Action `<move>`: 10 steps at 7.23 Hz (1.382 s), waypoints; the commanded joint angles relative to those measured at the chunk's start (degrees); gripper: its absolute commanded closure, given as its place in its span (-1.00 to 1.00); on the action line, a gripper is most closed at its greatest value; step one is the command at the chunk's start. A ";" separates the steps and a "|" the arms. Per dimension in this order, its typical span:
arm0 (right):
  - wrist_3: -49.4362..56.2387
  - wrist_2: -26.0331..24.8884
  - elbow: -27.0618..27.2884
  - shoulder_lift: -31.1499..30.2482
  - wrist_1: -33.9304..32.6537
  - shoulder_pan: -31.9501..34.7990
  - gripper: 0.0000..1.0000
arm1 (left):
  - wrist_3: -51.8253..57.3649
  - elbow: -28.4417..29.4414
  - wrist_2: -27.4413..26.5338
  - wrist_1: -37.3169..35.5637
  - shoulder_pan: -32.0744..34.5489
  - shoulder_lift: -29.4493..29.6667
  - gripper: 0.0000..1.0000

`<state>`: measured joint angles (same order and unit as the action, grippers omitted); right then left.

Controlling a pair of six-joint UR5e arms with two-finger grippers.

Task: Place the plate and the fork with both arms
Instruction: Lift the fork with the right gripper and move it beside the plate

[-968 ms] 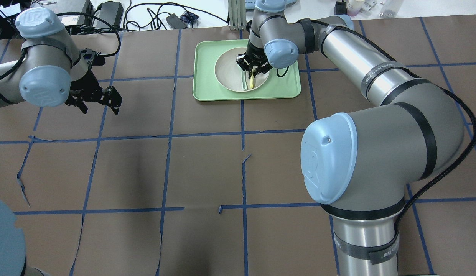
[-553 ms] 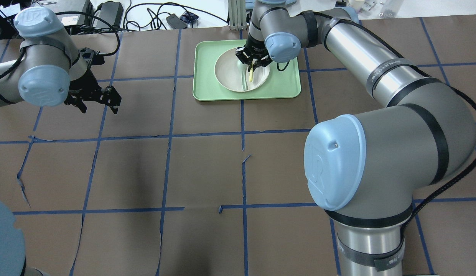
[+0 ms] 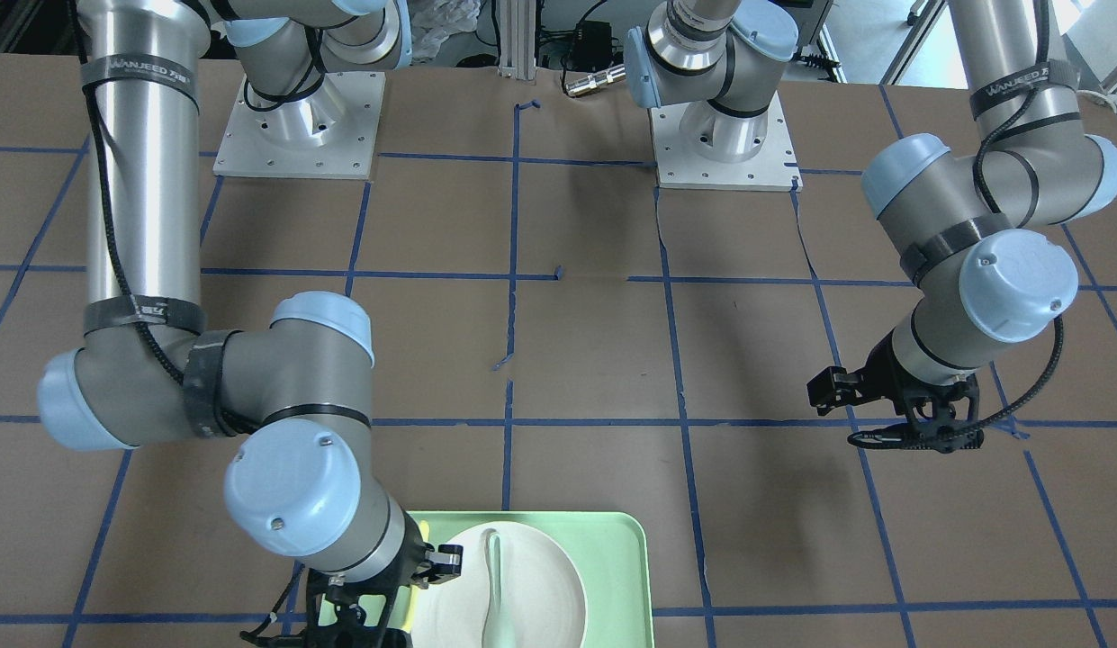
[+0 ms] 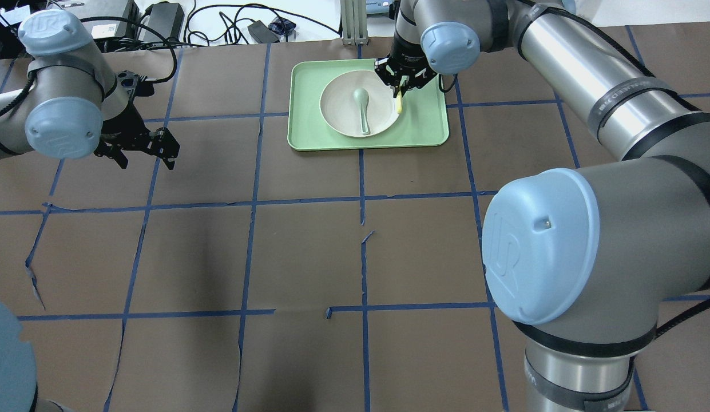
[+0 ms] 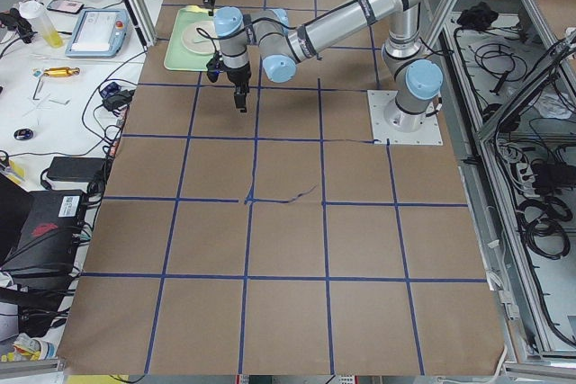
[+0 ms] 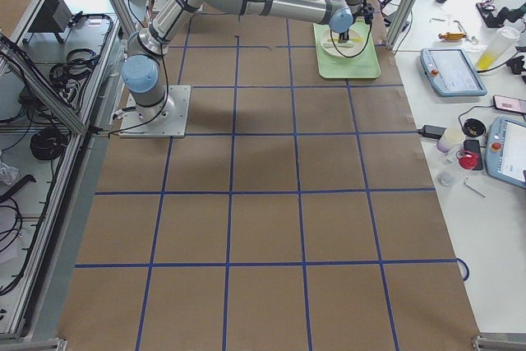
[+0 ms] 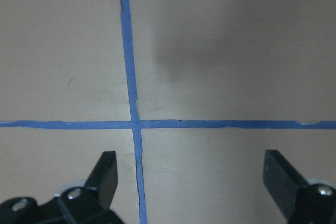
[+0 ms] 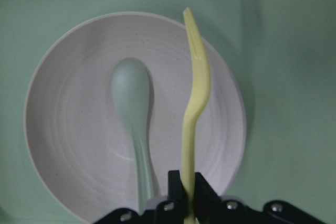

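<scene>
Brown counter (image 4: 303, 257) carries my green tray (image 4: 429, 123). My right pincer (image 8: 186, 192) pinches the yellow fork (image 8: 195, 93) over the right edge of the plate (image 4: 337, 109), spoon (image 4: 361, 103) inside. My left pincer (image 7: 190, 163) hangs wide open.

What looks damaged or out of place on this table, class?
The blue tape on the table is torn: a ragged gap near the centre and another towards the robot's left. Nothing is spilled.
</scene>
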<state>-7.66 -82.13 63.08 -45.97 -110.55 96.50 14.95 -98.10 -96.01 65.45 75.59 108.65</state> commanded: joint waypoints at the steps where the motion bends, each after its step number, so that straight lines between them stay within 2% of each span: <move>1: 8.96 5.03 6.59 -2.36 -0.45 -4.73 1.00 | -0.27 -0.07 0.03 -0.06 0.00 -0.02 -1.00; 2: 9.06 8.70 7.92 -1.67 -4.46 -4.75 1.00 | -0.27 -0.07 0.03 0.03 0.00 -0.02 -1.00; 3: 9.07 9.44 8.11 -0.53 -6.59 -4.75 1.00 | -0.10 0.01 0.03 -0.06 0.00 -0.02 -1.00; 5: 13.77 8.74 8.20 0.71 -7.14 -4.92 1.00 | -0.09 0.01 -0.15 -0.24 0.00 -0.19 -1.00; 8: 14.60 9.80 6.45 2.90 -7.40 -4.92 0.99 | -0.01 0.10 -0.15 -1.81 0.00 -0.10 -1.00; 9: 14.86 9.45 6.44 3.08 -7.40 -4.92 0.53 | -0.01 0.02 -0.23 -1.82 0.00 -0.02 -1.00; 10: 14.87 8.92 6.53 3.17 -7.49 -4.92 -0.49 | -0.01 -0.07 -0.15 -1.82 0.00 -0.02 -1.00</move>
<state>7.04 -72.72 69.64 -43.05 -117.96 91.59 14.93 -98.08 -96.19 63.72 75.59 108.59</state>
